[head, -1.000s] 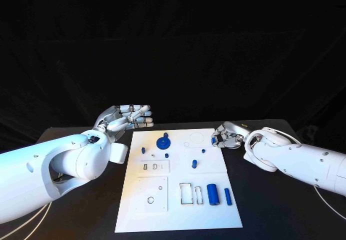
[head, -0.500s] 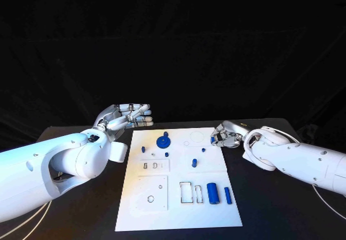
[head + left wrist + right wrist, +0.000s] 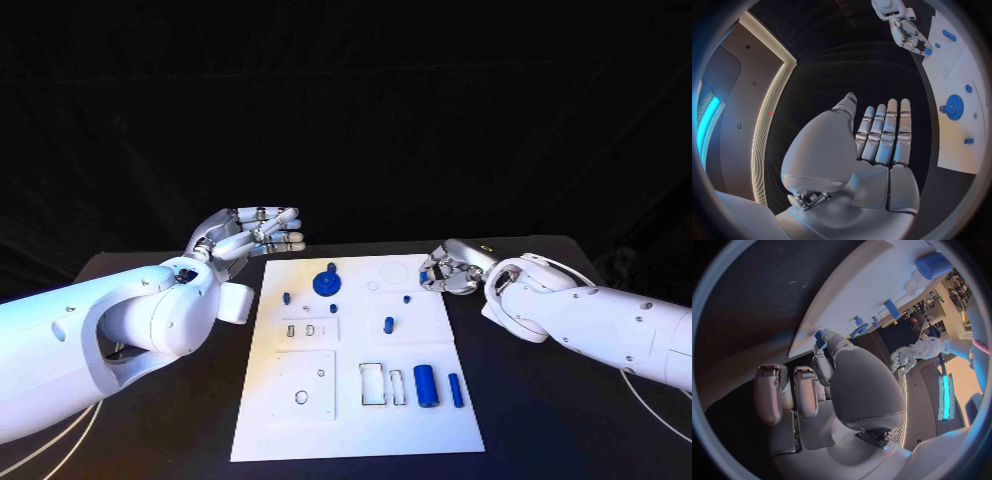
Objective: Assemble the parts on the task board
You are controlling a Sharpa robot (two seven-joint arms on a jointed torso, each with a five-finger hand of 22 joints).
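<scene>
Right robot hand [image 3: 450, 272] pinches a blue part [image 3: 820, 338] at the board [image 3: 353, 415] edge
Left robot hand [image 3: 254, 234] beside the board, fingers straight and apart, holding nothing; gear [image 3: 327, 284] on board.

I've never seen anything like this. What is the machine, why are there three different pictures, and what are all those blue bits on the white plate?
It is a robot with two white arms ending in silver hands. One picture looks down from its head; the two round ones come from cameras at each wrist. On the black table lies a white task board carrying small blue parts: a gear, a large cylinder, a thinner pin. The left hand hovers beside the board's far corner, fingers straight, holding nothing. The right hand is at the board's far right edge, pinching a small blue part.
</scene>
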